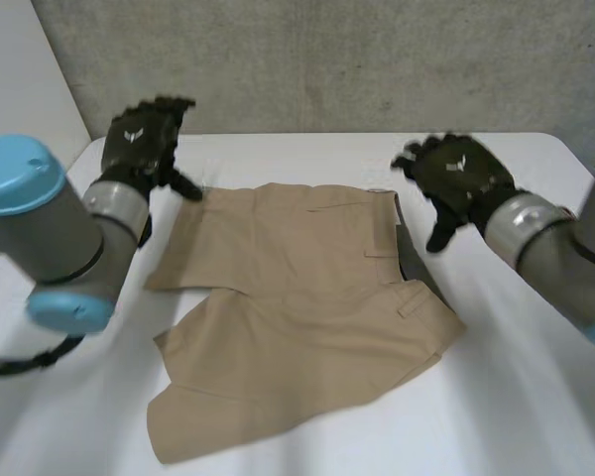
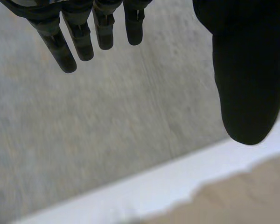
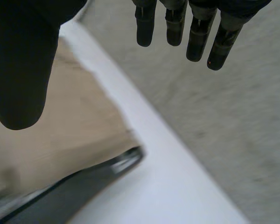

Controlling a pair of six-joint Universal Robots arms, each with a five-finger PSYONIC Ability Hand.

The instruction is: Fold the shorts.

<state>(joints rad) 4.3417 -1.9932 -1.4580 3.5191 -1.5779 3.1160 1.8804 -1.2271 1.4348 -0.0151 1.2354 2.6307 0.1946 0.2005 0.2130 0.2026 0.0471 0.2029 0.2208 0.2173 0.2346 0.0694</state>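
Note:
Tan shorts (image 1: 297,307) lie spread out on the white table (image 1: 535,397), waistband to the right with its dark lining (image 1: 409,256) showing, legs to the left. My left hand (image 1: 144,139) hovers above the far left leg corner, open, fingers (image 2: 65,42) straight and holding nothing; a strip of tan cloth (image 2: 242,196) lies below its thumb. My right hand (image 1: 456,178) hangs above the waistband's far end, open and empty, its fingers (image 3: 177,28) spread over the table's far edge, the shorts (image 3: 60,121) and the dark lining (image 3: 74,186) beneath its thumb.
A grey concrete wall (image 1: 357,59) rises right behind the table's far edge (image 1: 307,139). Bare white tabletop lies to the right of the shorts and in front of them.

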